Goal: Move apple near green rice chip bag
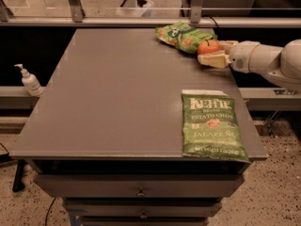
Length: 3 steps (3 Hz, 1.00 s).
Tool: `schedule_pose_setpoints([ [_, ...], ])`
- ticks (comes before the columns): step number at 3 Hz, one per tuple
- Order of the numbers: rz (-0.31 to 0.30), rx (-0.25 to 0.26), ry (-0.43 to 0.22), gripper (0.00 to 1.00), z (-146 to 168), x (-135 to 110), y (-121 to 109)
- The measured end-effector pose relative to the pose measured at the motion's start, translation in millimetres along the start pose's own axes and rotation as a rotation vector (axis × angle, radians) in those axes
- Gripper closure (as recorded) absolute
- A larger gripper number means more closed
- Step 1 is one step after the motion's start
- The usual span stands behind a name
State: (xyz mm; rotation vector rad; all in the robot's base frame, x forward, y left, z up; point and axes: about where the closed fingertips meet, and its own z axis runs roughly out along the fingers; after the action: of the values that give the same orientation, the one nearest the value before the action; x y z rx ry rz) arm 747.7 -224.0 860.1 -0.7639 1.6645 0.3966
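The red-orange apple is at the table's far right, touching the near edge of the green rice chip bag, which lies flat near the back edge. My gripper reaches in from the right on a white arm. Its cream fingers sit on either side of the apple and are opening. The apple's underside is hidden, so I cannot tell if it rests on the table.
A green Kettle jalapeño chip bag lies flat at the front right of the grey table. A hand-sanitiser bottle stands on a ledge to the left. A metal rail runs behind the table.
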Motion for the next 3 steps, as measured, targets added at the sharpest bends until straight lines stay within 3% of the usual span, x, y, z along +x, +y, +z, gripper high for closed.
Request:
schedule_pose_setpoints([
  [2, 0.017, -0.016, -0.009, 0.12, 9.4, 5.7, 0.2],
  [3, 0.026, -0.021, -0.012, 0.00, 9.9, 7.6, 2.4],
])
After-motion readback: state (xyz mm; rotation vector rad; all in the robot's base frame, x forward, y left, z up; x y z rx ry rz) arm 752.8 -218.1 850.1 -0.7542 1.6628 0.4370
